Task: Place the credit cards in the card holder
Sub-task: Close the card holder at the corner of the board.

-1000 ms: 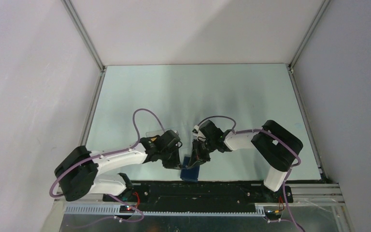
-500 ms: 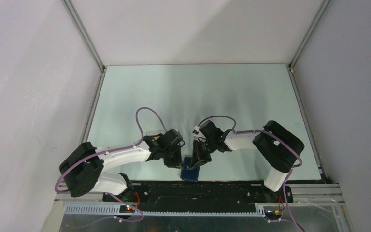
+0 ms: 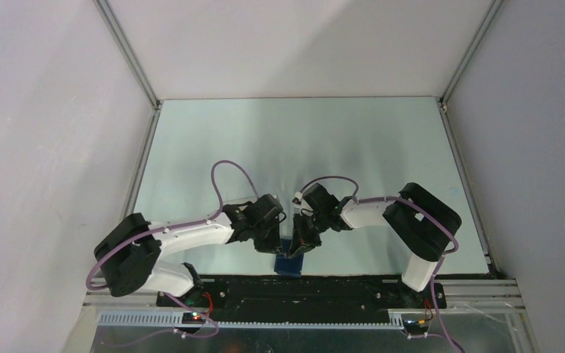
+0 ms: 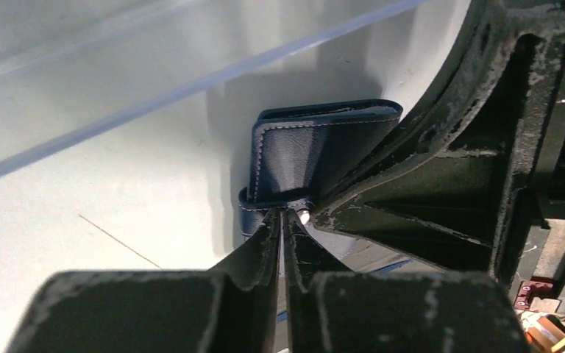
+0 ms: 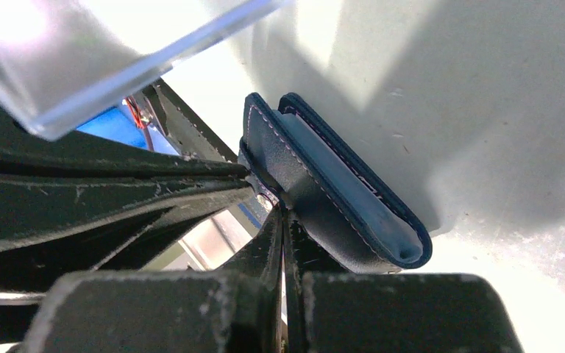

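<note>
Near the 6 o'clock edge of the table (image 3: 301, 140), left gripper (image 4: 283, 215) pinches the holder (image 3: 290, 265) by its tab from 9 o'clock. Holder stands on edge, long axis 12–6. Right gripper (image 5: 283, 211) clamps it from 3 o'clock. Cards unseen.

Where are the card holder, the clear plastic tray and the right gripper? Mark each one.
card holder (image 5: 316, 198): right wrist view, on its dark leather side.
clear plastic tray (image 5: 81, 66): right wrist view, on its transparent surface, upper left.
right gripper (image 5: 283, 217): right wrist view, between its shut fingertips.
</note>
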